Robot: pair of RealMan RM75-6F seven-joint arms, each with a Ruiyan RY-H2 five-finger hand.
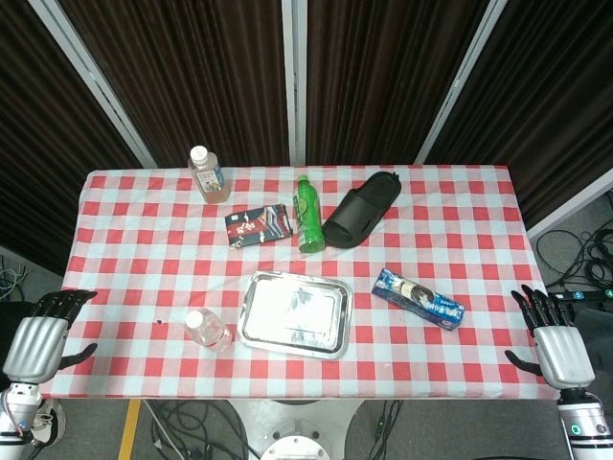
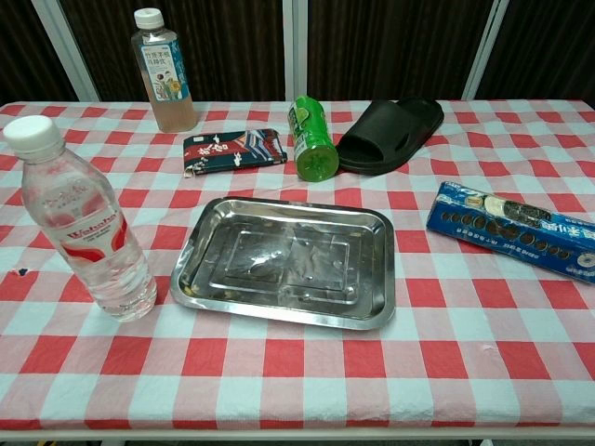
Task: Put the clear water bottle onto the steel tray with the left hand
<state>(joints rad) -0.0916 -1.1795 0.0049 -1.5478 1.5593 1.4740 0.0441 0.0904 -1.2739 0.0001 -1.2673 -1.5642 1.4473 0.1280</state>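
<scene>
The clear water bottle [image 1: 206, 331] [image 2: 82, 223] with a white cap and red label stands upright on the checked cloth, just left of the steel tray [image 1: 295, 313] [image 2: 288, 263]. The tray lies empty near the table's front middle. My left hand [image 1: 40, 339] hangs off the table's left front corner, fingers spread and empty, well left of the bottle. My right hand [image 1: 556, 347] hovers off the right front corner, also spread with nothing in it. Neither hand appears in the chest view.
At the back stand a tea bottle [image 1: 208, 174] [image 2: 164, 72], a dark snack packet [image 1: 260, 226] [image 2: 233, 149], a green bottle lying down [image 1: 307, 215] [image 2: 313, 138] and a black slipper [image 1: 363, 207] [image 2: 391, 131]. A blue biscuit pack [image 1: 419, 296] [image 2: 519, 229] lies right of the tray.
</scene>
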